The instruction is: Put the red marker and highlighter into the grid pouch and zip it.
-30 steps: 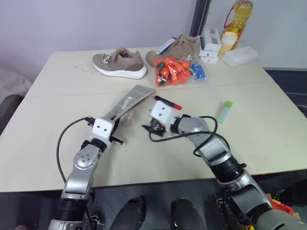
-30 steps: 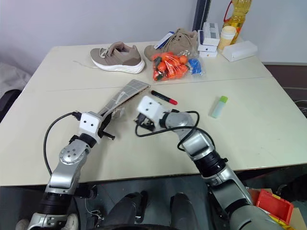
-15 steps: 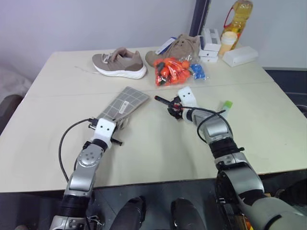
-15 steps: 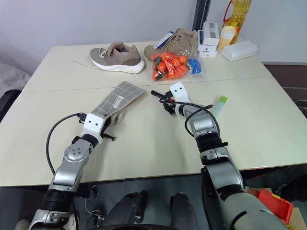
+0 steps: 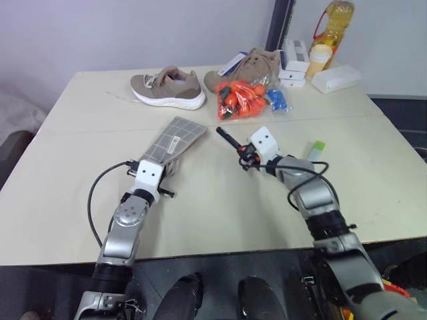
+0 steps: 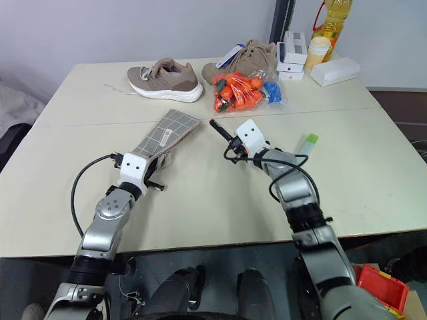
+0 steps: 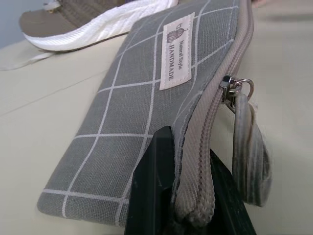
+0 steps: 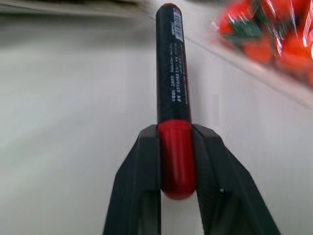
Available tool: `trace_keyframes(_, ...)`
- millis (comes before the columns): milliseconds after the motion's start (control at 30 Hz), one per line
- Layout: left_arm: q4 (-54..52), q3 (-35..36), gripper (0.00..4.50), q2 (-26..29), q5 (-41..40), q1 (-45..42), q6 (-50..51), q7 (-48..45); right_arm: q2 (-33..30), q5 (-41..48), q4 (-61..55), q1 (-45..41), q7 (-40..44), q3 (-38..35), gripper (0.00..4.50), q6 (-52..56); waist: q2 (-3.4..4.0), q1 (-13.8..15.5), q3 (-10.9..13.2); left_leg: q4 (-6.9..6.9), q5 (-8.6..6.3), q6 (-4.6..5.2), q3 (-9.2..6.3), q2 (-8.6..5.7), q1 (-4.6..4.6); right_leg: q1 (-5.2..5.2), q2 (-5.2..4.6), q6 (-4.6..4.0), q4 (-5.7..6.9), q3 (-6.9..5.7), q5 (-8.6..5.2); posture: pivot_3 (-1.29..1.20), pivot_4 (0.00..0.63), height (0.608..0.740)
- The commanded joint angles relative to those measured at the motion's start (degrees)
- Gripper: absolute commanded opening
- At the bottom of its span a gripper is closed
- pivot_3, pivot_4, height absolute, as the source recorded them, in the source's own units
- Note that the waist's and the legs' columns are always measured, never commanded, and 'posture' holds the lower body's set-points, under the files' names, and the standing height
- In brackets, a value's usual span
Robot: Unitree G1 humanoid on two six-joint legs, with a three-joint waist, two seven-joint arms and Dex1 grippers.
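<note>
From my station I find the right gripper [image 8: 176, 161] clamped on the red marker [image 8: 172, 78]: both black fingers [image 8: 142, 186] press against the red cap end, and the black barrel projects forward past the fingertips. In the head views the marker [image 5: 228, 140] points away from the robot and toward its left, above the table [image 5: 220, 200], near the bag of orange items [image 5: 241, 99].

The left gripper [image 7: 188, 196] is pinched on the near end of the grid pouch [image 7: 146, 107], fingers tight on the fabric beside the zipper edge (the slider [image 7: 230, 88] and its fabric pull tab hang just beside the fingers). The pouch [image 6: 167, 133] extends away from that gripper over the table, its white label facing up.

The highlighter [image 5: 315, 148] lies flat on the table to the right of the right arm, apart from both grippers.

At the far edge I note two shoes [image 5: 168, 87], small white boxes [image 5: 293, 60], and a bottle [image 5: 331, 27].
</note>
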Motion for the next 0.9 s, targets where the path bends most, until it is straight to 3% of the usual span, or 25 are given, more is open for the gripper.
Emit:
trace_keyframes(33, -0.83, 0.0, 0.0, -0.22, -1.72, -1.7, -2.21, -1.57, -0.96, 1.84, -8.63, 1.0, 1.73, -0.31, 0.35, 1.95, 0.0, -0.16, 0.0, 0.01, 0.0, 0.0, 0.0, 0.0, 0.0, 0.0, 0.0, 0.0, 0.0, -0.01, 0.0, 0.0, 0.15, 0.74)
trace_keyframes(900, -3.97, -1.9, 0.0, 0.36, -2.32, 0.43, -5.42, -6.41, -2.85, -0.31, -13.25, -0.22, 4.86, 5.96, 0.35, 4.22, -0.01, -0.04, 0.0, 0.01, 0.0, 0.0, 0.0, 0.02, 0.01, 0.01, 0.01, 0.0, -0.01, -0.01, 0.0, 0.0, 0.15, 0.74)
